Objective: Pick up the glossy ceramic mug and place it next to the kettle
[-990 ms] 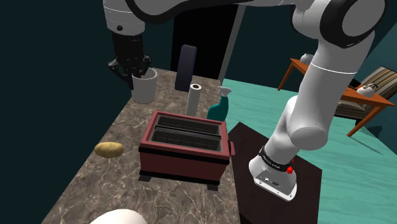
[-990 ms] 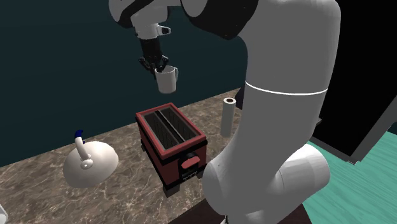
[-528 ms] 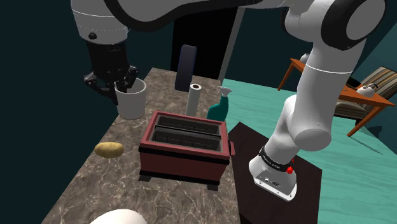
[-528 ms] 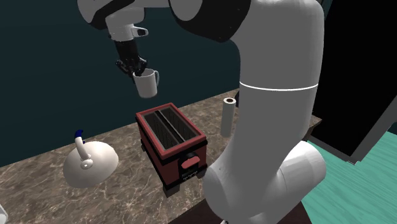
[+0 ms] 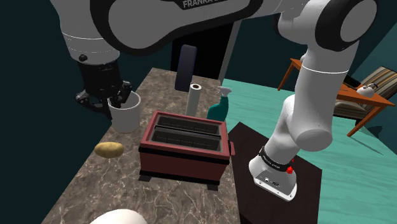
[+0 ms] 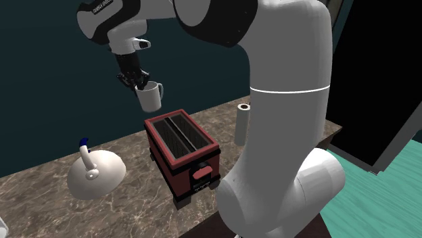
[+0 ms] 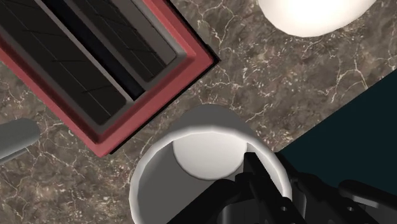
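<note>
Mug (image 5: 125,113): white, glossy, upright, handle turned away from the pincer. It hangs in the air, off the worktop (image 5: 75,189). In the second exterior view it sits at about eleven o'clock of the red toaster (image 6: 182,149), well above its slots.

Pincer (image 5: 118,98): clenched on the mug's wall at the rim. The wrist view shows one black finger (image 7: 257,175) inside the cup, and the other looks to be outside it.

Kettle (image 6: 95,174): a pale dome with a blue-tipped handle, standing on the worktop at about eight o'clock of the toaster in the second exterior view, well apart from the mug.

Also on the worktop, shoulder view: potato (image 5: 109,150) at nine o'clock of the toaster, paper roll (image 5: 194,100) at twelve.

Progress, by my reading: the pick-up is done and the mug is in carry. What is left is the travel to bare marble just beside the kettle, then lowering, setting the base flat and letting go.
</note>
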You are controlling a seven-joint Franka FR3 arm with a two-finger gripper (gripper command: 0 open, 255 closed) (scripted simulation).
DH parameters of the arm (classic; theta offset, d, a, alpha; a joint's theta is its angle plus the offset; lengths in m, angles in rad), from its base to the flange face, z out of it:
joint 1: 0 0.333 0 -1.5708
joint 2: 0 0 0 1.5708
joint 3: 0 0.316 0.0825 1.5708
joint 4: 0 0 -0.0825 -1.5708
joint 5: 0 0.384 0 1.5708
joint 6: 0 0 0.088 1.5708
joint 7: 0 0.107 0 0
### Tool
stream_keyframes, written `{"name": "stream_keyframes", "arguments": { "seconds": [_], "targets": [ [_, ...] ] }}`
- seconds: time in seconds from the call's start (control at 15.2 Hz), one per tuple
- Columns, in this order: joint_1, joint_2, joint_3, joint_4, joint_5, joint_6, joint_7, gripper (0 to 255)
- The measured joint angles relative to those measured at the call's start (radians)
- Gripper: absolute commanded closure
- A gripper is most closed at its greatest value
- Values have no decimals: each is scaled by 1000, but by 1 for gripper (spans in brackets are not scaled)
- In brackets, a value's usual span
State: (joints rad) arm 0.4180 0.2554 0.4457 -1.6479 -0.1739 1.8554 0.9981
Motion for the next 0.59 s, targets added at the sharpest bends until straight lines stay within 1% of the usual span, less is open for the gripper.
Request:
{"name": "stream_keyframes", "arguments": {
  "seconds": [0.59],
  "targets": [
    [-1,26,-6,-87,-17,109,15,255]
  ]
}}
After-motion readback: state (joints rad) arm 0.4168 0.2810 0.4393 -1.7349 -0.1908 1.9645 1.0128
